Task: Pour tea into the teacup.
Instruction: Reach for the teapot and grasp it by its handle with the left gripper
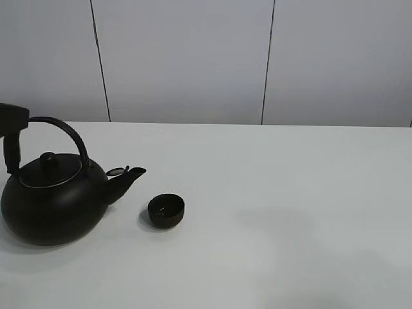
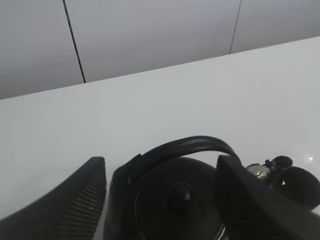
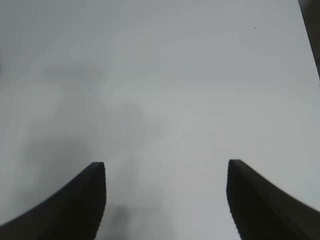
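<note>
While the left gripper (image 2: 161, 161) has its fingers (image 2: 82, 200) spread to either side of the kettle's (image 1: 55, 203) arched handle (image 2: 185, 146), with a gap showing beside one finger, the teacup (image 1: 166, 211) sits outside them, just beyond the finger nearest the spout (image 1: 125, 180). The right gripper's (image 3: 165, 167) fingers stand apart, with only table (image 3: 160, 60) between them.

No text, label or number is readable anywhere.
</note>
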Controlling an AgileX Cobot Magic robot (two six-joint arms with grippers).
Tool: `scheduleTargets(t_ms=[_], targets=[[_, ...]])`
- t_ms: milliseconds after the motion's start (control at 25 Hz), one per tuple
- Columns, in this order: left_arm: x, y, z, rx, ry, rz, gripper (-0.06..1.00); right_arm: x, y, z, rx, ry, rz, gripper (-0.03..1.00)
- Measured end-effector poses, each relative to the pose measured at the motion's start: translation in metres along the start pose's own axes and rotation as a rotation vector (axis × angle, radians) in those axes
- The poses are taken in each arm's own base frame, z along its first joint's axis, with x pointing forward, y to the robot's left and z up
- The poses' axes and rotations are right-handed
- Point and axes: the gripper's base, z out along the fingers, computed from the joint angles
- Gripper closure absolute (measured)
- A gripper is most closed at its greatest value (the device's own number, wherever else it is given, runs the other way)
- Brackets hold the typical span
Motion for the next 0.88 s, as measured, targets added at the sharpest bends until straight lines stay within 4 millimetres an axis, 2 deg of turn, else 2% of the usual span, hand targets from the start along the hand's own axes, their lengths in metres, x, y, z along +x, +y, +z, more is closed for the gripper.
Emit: scheduleTargets(t_ms=[320,560,880], targets=[[0.017,0.007,0.013,-0.016,0.057,0.133,0.49,0.0,0.0,0.0,0.0,0.0,0.0,0.49],[0.025,0.019,0.017,-0.054,0.066,0.115,0.49,0.0,0.0,0.0,0.0,0.0,0.0,0.49],[0.045,0.019,0.034,-0.033,0.049,0.072,0.49,0.0,0.0,0.0,0.0,-0.001,0.0,0.49]])
